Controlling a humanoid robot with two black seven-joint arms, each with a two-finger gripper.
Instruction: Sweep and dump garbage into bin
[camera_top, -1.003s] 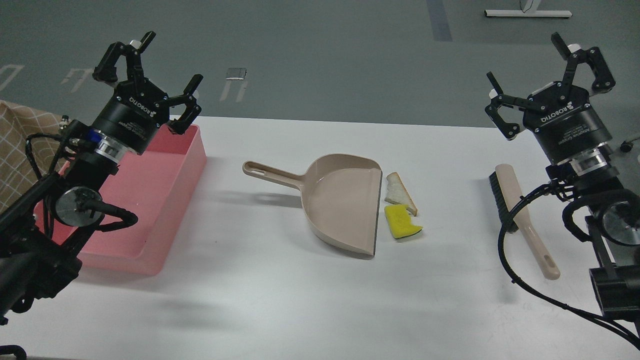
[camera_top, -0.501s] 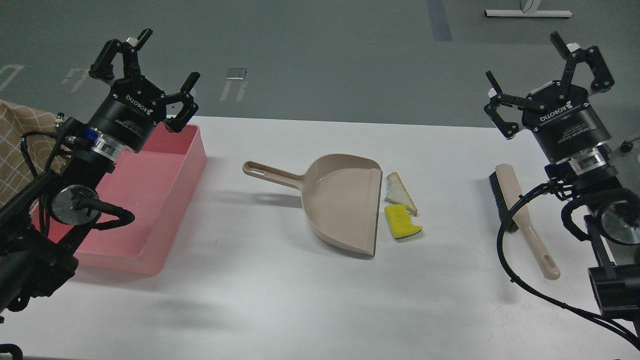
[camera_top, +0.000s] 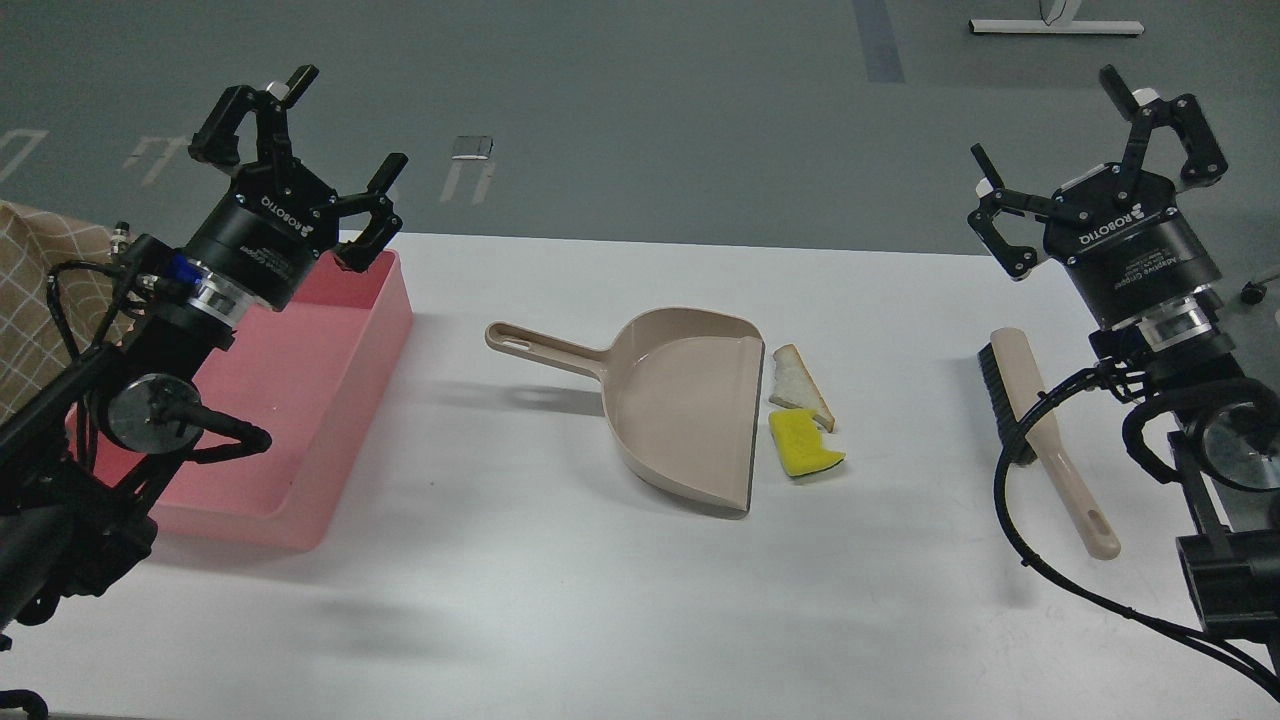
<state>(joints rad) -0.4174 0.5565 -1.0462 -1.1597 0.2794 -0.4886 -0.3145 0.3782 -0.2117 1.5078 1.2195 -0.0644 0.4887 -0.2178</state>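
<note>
Barely anything has changed: the left end effector (camera_top: 300, 160) only shifted slightly above the bin (camera_top: 300, 400), and both it and the right end effector (camera_top: 1090, 165) stay spread, empty. Garbage (camera_top: 800, 415) lies on the desk (camera_top: 560, 590) beside the dustpan (camera_top: 680, 400); sweeping hasn't begun.

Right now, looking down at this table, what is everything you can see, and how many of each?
Bin: one, pink, far left of the table, nothing seen inside.
Dustpan: one, beige, mid-table, handle pointing left, open mouth facing right.
Bread slice: one, white with brown crust, just right of the dustpan's mouth.
Yellow sponge chunk: one, bright yellow, right beside the bread, nearer me.
Brush: one, beige handle with black bristles, right side of the table.
Table: one, white.
Checked cloth: one, tan, at the left edge.
Left pincer: one, black, open, raised over the bin's far corner.
Right pincer: one, black, open, raised above the brush.
</note>
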